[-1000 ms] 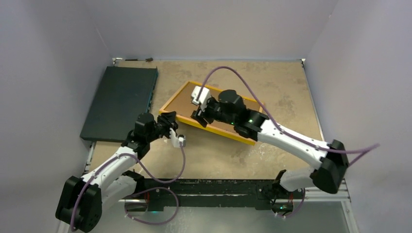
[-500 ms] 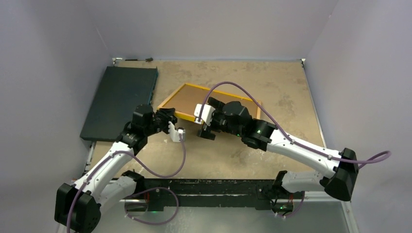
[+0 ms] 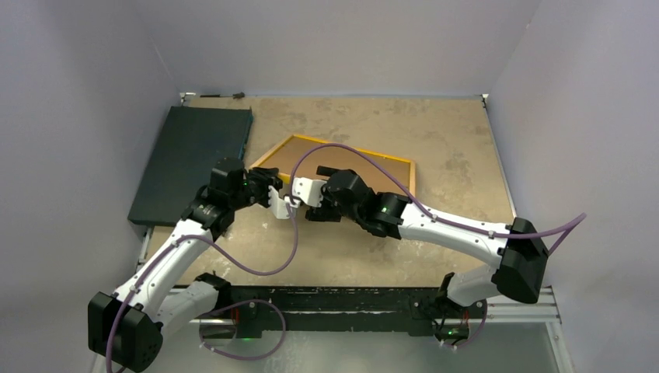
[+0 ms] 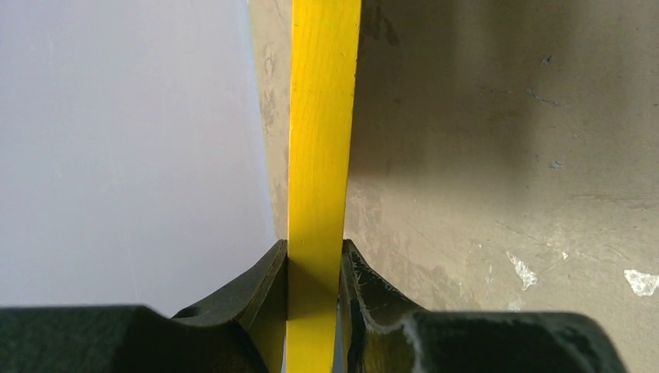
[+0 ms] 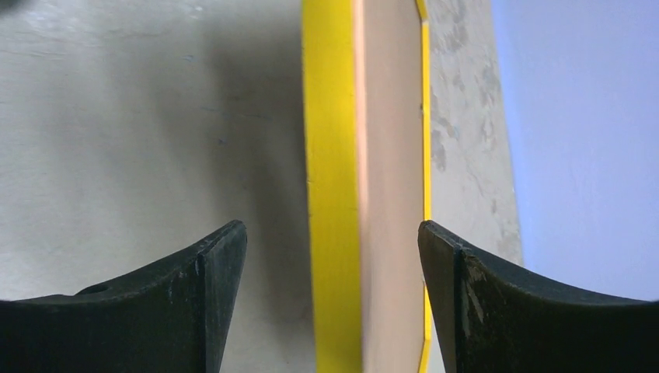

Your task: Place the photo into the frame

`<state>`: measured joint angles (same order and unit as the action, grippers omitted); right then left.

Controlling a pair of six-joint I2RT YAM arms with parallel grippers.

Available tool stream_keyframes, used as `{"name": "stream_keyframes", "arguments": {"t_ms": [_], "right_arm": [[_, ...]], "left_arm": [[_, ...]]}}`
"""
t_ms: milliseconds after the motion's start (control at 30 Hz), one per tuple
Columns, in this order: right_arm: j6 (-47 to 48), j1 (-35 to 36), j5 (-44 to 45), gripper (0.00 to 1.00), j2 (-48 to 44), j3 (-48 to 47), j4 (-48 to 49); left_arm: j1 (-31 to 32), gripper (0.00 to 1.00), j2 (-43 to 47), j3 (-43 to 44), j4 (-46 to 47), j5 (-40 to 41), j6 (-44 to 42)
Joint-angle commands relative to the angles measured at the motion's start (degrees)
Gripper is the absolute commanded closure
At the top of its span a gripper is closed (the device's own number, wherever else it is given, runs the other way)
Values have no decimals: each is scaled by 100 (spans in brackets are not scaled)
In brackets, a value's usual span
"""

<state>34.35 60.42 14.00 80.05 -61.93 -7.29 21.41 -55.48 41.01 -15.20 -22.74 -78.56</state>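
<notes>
The left gripper (image 4: 315, 260) is clamped on one edge of the yellow frame (image 4: 322, 132), near the middle of the table (image 3: 458, 140). The right gripper (image 5: 330, 231) stands wide apart, straddling the same edge of the frame without touching it.

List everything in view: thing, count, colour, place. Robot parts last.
table: 1, mottled tan, fills the middle of the top view
walls: pale grey-lilac, behind and on both sides
frame: 1, yellow rim with a brown panel, centre of the table
slab: 1, dark, flat, back-left of the table
small dark item: 1, back-left edge of the table, too small to identify
cables: 2, purple, one looping along each arm
left arm: 1, white and black, jaws shut on the frame's yellow edge
right arm: 1, white and black, jaws open on either side of the frame's edge, not touching it
</notes>
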Motion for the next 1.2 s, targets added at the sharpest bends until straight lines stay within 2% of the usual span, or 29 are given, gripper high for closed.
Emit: {"name": "stream_keyframes", "arguments": {"t_ms": [0,167,267,333,467,500,533,567,600,733,933,1167], "right_arm": [[177,13,874,18,28,-251,531],[194,7,888,27,-16,-179,659],[178,13,725,39,14,-257,516],[210,12,672,53,19,-310,470],[209,6,537,80,11,-525,337],[204,8,514,83,11,-578,308],[205,3,508,86,11,-634,281],[208,1,495,87,18,-688,254],[204,-9,453,89,26,-782,211],[27,-105,180,92,89,-1150,-22],[-566,-333,-649,89,447,-2330,-850],[-1237,-350,-1372,87,1334,-4408,-2249]], "left_arm": [[-13,100,185,286,205,-56,316],[-14,100,304,208,224,-62,320],[-18,100,368,155,327,-63,368],[-11,99,382,175,378,-64,401],[-14,88,386,295,484,9,530],[-7,83,380,340,544,41,632],[-15,71,381,376,559,61,683],[-14,56,392,426,551,74,727],[-14,51,405,473,523,83,755],[-22,41,495,661,422,195,1027],[-159,34,617,1247,-248,243,1686],[-1348,32,471,2563,-1203,-690,2624]]}}
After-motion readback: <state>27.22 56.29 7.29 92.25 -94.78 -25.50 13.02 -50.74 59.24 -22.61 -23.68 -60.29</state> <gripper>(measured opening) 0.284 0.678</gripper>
